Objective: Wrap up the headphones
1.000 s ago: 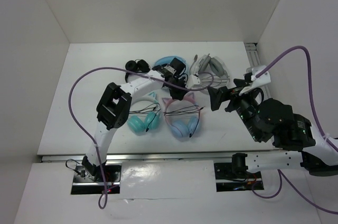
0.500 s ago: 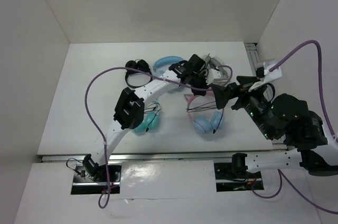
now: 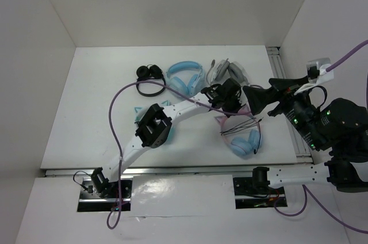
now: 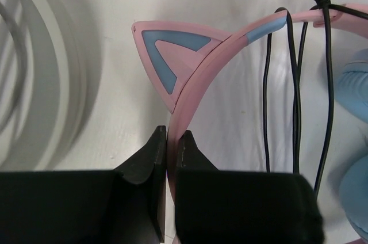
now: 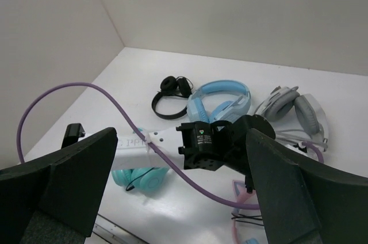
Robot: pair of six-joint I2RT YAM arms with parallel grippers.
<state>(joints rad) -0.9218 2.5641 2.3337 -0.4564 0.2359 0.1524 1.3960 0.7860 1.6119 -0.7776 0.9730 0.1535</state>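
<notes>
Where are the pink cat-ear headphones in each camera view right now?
Top external: the headphones are right of centre, slightly low.
Left wrist: their pink headband and cat ear fill the centre, cable on the right.
Right wrist: only a pink sliver at the bottom edge.
Shared landmark: the left gripper, shut on the headband.

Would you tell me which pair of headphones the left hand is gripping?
The pink cat-ear headphones with light blue cups; the left hand pinches their headband.
</notes>
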